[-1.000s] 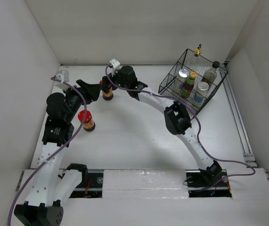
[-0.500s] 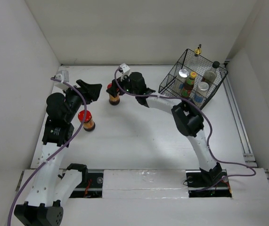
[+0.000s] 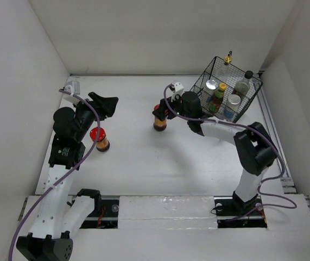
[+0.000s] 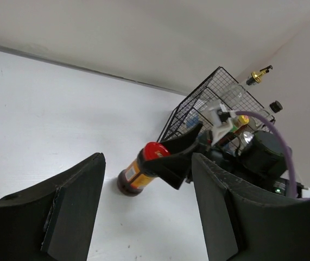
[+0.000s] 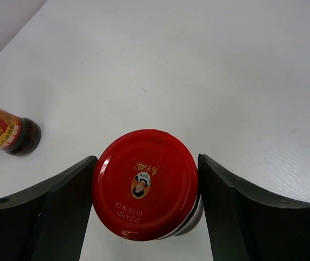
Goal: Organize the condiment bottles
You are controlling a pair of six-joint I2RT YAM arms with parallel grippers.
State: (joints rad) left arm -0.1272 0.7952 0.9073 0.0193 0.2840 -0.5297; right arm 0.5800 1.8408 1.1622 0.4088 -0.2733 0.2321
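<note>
My right gripper (image 3: pixel 160 113) is shut on a red-capped dark jar (image 3: pixel 160 122) at mid-table, left of the basket; the right wrist view shows both fingers pressed against its red cap (image 5: pixel 145 184). I cannot tell if its base touches the table. The left wrist view shows the jar tilted (image 4: pixel 138 173). My left gripper (image 3: pixel 111 104) is open and empty at the far left. A second red-capped jar (image 3: pixel 100 139) stands below it and also shows in the right wrist view (image 5: pixel 8 133). The gold-topped bottle (image 3: pixel 228 58), two silver-lidded jars (image 3: pixel 212 85) (image 3: pixel 233 102), yellow-capped bottle (image 3: pixel 219 95) and a black-capped bottle (image 3: pixel 244 82) stand in the basket.
The black wire basket (image 3: pixel 195 97) sits at the far right corner by the walls; it also shows in the left wrist view (image 4: pixel 198 109). White walls enclose the table on the left, back and right. A rail runs along the right edge (image 3: pixel 277 141).
My right gripper has carried the red-capped jar rightward from next to the left gripper toward the basket. The left arm and the other jar have not moved.
</note>
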